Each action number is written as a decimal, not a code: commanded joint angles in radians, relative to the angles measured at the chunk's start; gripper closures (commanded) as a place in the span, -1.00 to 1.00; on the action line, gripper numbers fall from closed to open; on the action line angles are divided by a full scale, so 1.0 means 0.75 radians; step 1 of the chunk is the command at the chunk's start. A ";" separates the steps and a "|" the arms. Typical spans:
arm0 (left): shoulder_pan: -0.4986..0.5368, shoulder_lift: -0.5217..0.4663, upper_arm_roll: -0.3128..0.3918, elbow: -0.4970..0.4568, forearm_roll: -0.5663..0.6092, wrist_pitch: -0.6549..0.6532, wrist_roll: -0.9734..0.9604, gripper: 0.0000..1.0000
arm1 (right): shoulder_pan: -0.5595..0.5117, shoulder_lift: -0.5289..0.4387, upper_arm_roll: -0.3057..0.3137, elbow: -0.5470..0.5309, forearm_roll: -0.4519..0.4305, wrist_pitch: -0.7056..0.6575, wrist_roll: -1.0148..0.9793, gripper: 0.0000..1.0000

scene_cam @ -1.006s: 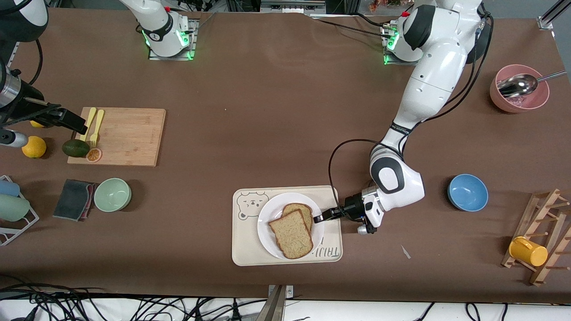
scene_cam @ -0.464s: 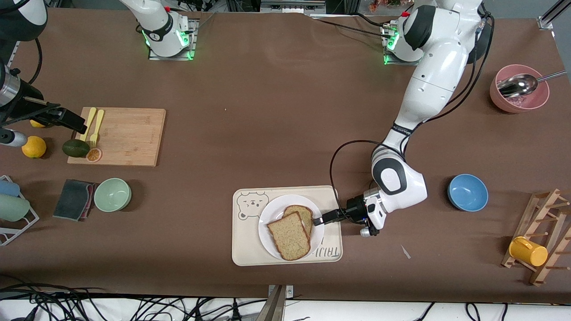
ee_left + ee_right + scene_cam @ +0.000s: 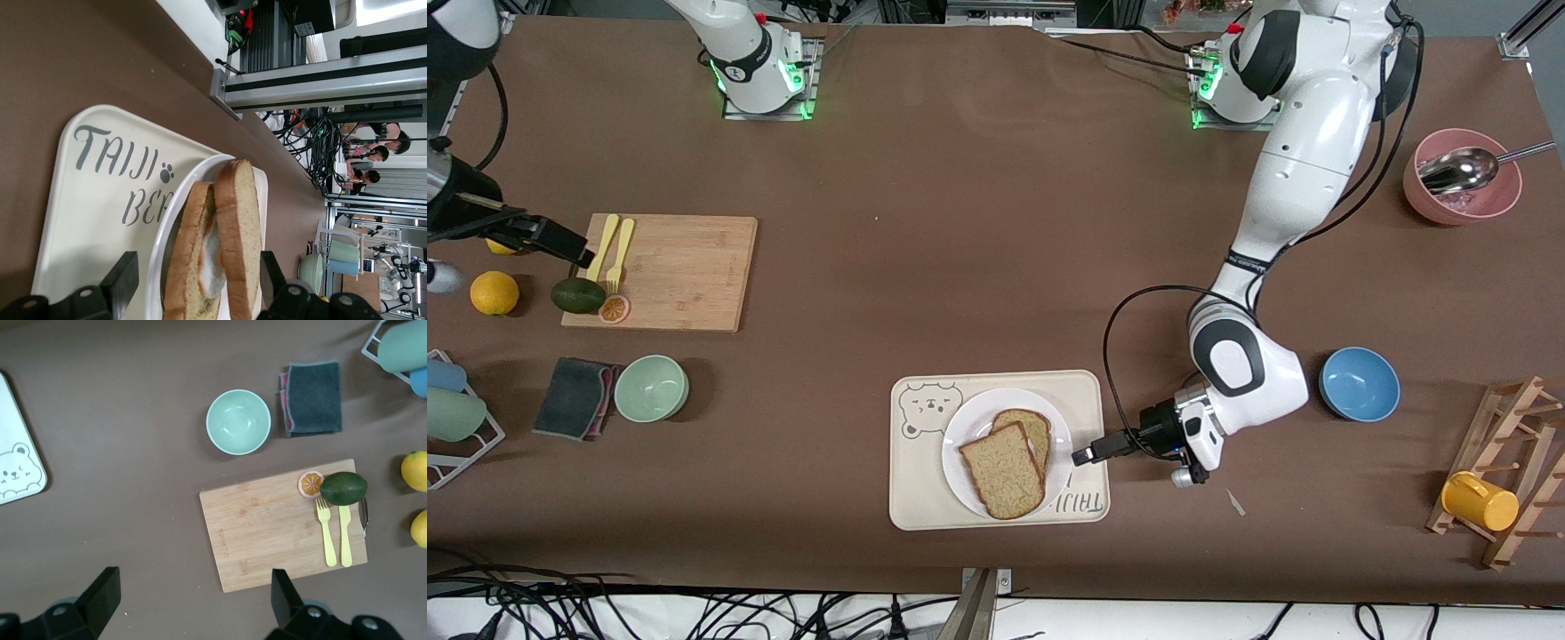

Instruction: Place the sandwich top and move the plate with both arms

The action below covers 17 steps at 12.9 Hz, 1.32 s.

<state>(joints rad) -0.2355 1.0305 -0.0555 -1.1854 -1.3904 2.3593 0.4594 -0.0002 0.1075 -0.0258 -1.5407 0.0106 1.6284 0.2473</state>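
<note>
the sandwich top lies on the lower slice, skewed a little so the slice under it shows at the edge farther from the front camera, and both sit on the plate. the plate rests on the cream tray with the bear drawing, near the front edge of the table. my left gripper is low, just off the plate's rim on the side toward my left arm's end of the table, over the tray's edge; its fingers are spread and hold nothing, with the bread framed between them in the left wrist view. my right gripper hangs over the end of the wooden cutting board where the yellow fork and knife lie, fingers apart and empty; that arm is drawing back.

i judge the bread is placed and drawing the arms back is the step in hand. to do it well, i should keep both grippers open and clear of the plate and the bread so the stack does not slide.
</note>
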 commanded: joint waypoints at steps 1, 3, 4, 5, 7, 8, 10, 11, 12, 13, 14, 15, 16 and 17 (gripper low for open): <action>0.019 -0.114 0.013 -0.031 0.265 -0.065 -0.245 -1.00 | -0.004 -0.012 -0.019 0.027 0.023 -0.026 -0.011 -1.00; 0.050 -0.173 0.013 -0.031 0.454 -0.145 -0.369 -1.00 | -0.002 -0.012 -0.003 0.029 -0.034 -0.028 -0.011 -1.00; 0.060 -0.204 0.015 -0.035 0.530 -0.176 -0.416 -1.00 | -0.002 -0.015 0.004 0.031 -0.083 -0.028 -0.021 -1.00; 0.073 -0.234 0.015 -0.051 0.607 -0.202 -0.481 -1.00 | -0.002 -0.004 -0.002 0.070 -0.080 -0.030 -0.023 -1.00; 0.109 -0.324 0.017 -0.153 0.714 -0.233 -0.594 -1.00 | -0.002 0.000 0.000 0.119 -0.076 -0.052 -0.011 -1.00; 0.126 -0.377 0.021 -0.211 0.810 -0.235 -0.608 -1.00 | -0.002 0.002 0.000 0.123 -0.076 -0.052 -0.023 -1.00; 0.164 -0.476 0.025 -0.297 1.051 -0.235 -0.690 -1.00 | 0.002 0.004 0.000 0.111 -0.069 -0.054 -0.019 -1.00; 0.191 -0.502 0.025 -0.309 1.190 -0.239 -0.733 -1.00 | 0.008 0.004 0.002 0.111 -0.071 -0.060 -0.023 -1.00; 0.207 -0.527 0.025 -0.309 1.325 -0.278 -0.778 -1.00 | 0.017 0.006 0.002 0.117 -0.069 -0.087 -0.019 -1.00; 0.232 -0.556 0.025 -0.309 1.464 -0.319 -0.815 -1.00 | 0.017 0.008 0.002 0.119 -0.069 -0.091 -0.021 -1.00; 0.254 -0.592 0.023 -0.309 1.577 -0.364 -0.845 -1.00 | 0.015 0.016 0.002 0.121 -0.067 -0.091 -0.021 -1.00; 0.283 -0.635 0.023 -0.307 1.651 -0.435 -0.858 -1.00 | 0.015 0.016 0.000 0.119 -0.063 -0.089 -0.017 -1.00; 0.310 -0.682 0.023 -0.307 1.674 -0.523 -0.858 -1.00 | 0.015 0.016 0.000 0.121 -0.059 -0.089 -0.017 -1.00; 0.350 -0.731 0.023 -0.303 1.690 -0.596 -0.854 -1.00 | 0.015 0.016 0.002 0.121 -0.059 -0.089 0.001 -1.00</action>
<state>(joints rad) -0.0105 0.5779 -0.0353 -1.3633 -0.1715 1.9875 -0.1675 0.0089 0.1143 -0.0257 -1.4690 -0.0307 1.5798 0.2391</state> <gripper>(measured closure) 0.000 0.000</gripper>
